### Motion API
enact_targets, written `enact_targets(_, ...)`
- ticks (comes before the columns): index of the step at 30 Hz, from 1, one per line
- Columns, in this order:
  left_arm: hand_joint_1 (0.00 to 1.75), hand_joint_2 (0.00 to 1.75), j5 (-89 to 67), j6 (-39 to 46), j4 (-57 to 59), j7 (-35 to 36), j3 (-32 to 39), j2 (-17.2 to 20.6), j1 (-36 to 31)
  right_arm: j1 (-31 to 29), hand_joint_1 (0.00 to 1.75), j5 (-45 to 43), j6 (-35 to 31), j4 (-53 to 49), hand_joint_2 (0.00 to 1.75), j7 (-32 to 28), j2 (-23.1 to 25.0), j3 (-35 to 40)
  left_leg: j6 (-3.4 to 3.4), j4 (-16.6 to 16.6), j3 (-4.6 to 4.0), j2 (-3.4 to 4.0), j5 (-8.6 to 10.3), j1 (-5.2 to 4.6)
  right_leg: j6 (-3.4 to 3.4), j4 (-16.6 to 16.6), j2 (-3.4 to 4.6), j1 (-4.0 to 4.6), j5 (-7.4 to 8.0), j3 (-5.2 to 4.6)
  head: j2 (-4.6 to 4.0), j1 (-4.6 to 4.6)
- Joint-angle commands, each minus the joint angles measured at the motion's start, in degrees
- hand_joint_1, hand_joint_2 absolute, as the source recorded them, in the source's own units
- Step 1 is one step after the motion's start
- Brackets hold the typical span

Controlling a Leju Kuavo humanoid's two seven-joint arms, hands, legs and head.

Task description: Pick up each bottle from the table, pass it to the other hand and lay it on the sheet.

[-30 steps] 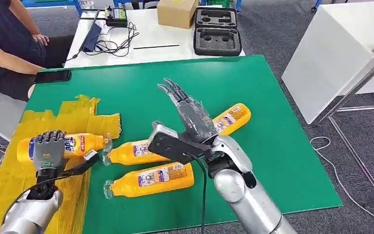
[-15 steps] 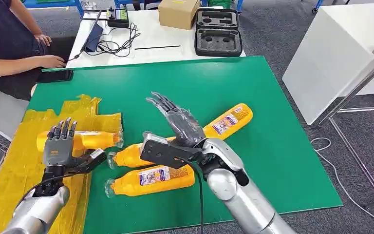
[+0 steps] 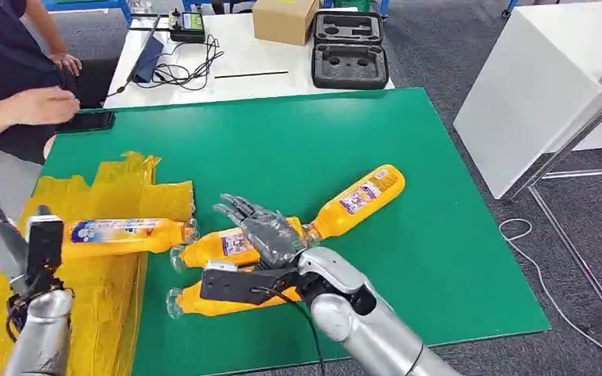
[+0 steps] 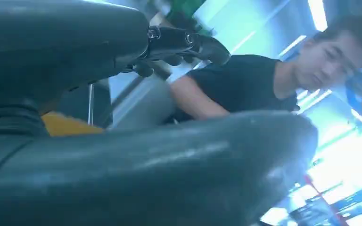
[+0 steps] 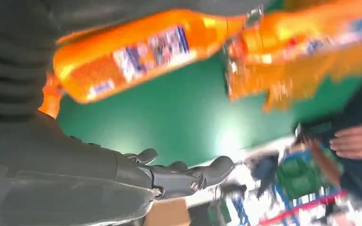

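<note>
One orange bottle point(image 3: 121, 233) lies on the yellow sheet point(image 3: 86, 305) at the left. My left hand point(image 3: 1, 239) stands apart from it at the sheet's left edge, open and holding nothing; its fingers point(image 4: 188, 43) are stretched out. Three more orange bottles lie on the green mat point(image 3: 298, 133): a middle one point(image 3: 215, 245), a far one point(image 3: 357, 196) and a near one point(image 3: 239, 299), partly hidden by my right wrist. My right hand point(image 3: 257, 231) hovers open, fingers spread, over the middle bottle point(image 5: 127, 52), with its fingers point(image 5: 188, 176) clear of it.
A person sits at the far left, one hand point(image 3: 39, 106) near a black phone point(image 3: 86, 121) on the mat's corner. Behind the mat a white table point(image 3: 243, 59) carries cables, a cardboard box point(image 3: 284, 19) and a black foam case point(image 3: 350, 51). A white bench point(image 3: 549, 86) stands to the right.
My left hand has risen from the bottle on the sheet and drawn back to the left. My right hand has lowered and moved left over the middle bottle.
</note>
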Motion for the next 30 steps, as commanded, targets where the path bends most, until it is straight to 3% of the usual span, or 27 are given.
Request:
enact_targets(1, 0.0, 0.0, 8.07, -2.27, -6.24, 0.24, 1.96, -3.85, -1.58, -0.66, 0.0, 4.69, 2.45, 9.14, 1.75, 4.92, -2.67, 10.68, -0.05, -0.03, 0.09, -0.16, -0.03, 0.1, -0.07, -0.09, -0.12, 0.09, -0.02, 0.19, -0.02, 0.02)
enact_targets(10, 0.0, 0.0, 8.57, -1.55, -4.3, 0.79, 1.27, -3.13, -2.44, -0.21, 0.0, 6.95, 3.54, 10.44, 1.75, 6.48, -4.67, 13.58, -0.09, -0.04, 0.13, -0.2, -0.01, 0.08, -0.1, -0.08, -0.16, 0.08, -0.02, 0.22, -0.02, 0.0)
enact_targets(19, 0.0, 0.0, 9.72, -1.64, 0.19, 0.23, -0.85, -2.05, -5.49, 2.18, 0.0, 11.32, 3.13, 7.47, 1.75, 16.05, -7.47, 13.52, -0.07, -0.03, 0.08, -0.18, 0.02, 0.04, -0.07, -0.05, -0.19, 0.05, -0.02, 0.13, -0.02, -0.02)
enact_targets(30, 0.0, 0.0, 10.11, -1.78, 0.5, 0.21, -1.09, -1.99, -5.77, 3.05, 0.0, 12.92, 3.18, 6.99, 1.75, 17.29, -7.64, 12.21, -0.11, 0.01, 0.14, -0.17, -0.04, 0.07, -0.13, -0.01, -0.15, 0.08, -0.07, 0.2, -0.02, -0.02)
